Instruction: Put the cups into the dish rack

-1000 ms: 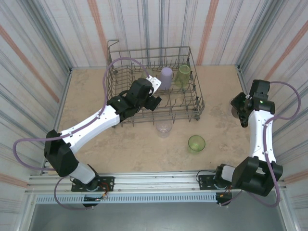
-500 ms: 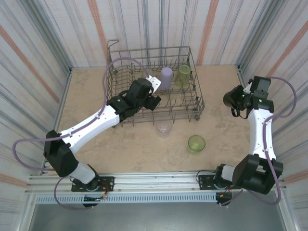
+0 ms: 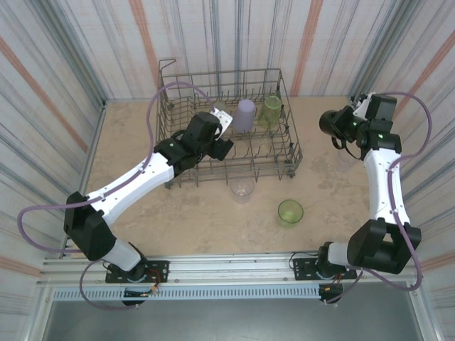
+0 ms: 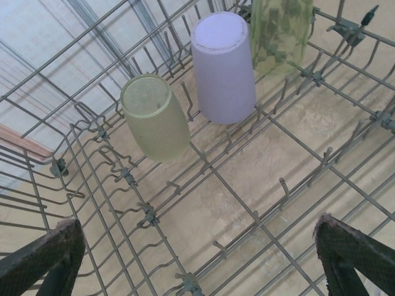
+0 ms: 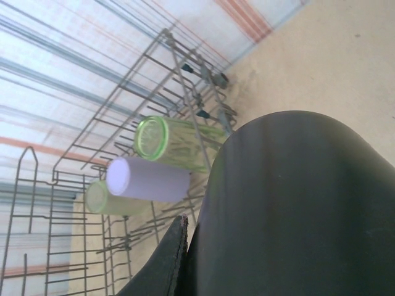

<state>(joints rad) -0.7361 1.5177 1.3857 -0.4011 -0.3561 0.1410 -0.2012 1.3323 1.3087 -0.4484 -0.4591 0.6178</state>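
The grey wire dish rack (image 3: pixel 290 153) stands at the back middle of the table. A lavender cup (image 3: pixel 245 115) and two yellow-green cups (image 3: pixel 270 111) rest upside down on its tines. My left gripper (image 3: pixel 222 142) hovers over the rack floor, open and empty, its fingertips (image 4: pixel 46 256) wide apart below the lavender cup (image 4: pixel 223 68) and a yellow-green cup (image 4: pixel 155 117). My right gripper (image 3: pixel 340 129) is shut on the dark cup (image 3: pixel 329 123), held in the air right of the rack. That dark cup (image 5: pixel 296 209) hides much of the right wrist view, beside one finger (image 5: pixel 165 262).
A clear cup (image 3: pixel 242 190) stands on the table just in front of the rack. A yellow-green cup (image 3: pixel 290 212) sits upright nearer the front right. Striped walls close in the table on three sides. The rack (image 5: pixel 37 185) has a wire loop at its back left corner.
The right arm has carried the dark cup up and leftward from the table's right side toward the rack. The left gripper has shifted slightly back over the rack, still open.
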